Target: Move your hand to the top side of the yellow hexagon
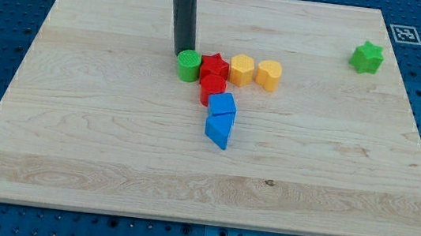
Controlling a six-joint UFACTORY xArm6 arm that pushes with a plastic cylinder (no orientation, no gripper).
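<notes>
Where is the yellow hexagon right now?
The yellow hexagon sits just above the board's middle, in a row of blocks: red star touching its left, yellow heart-like block on its right. My tip is further left, above the green cylinder.

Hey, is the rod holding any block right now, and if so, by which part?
Nothing is held. My tip sits just above the green round block, at its top edge.
</notes>
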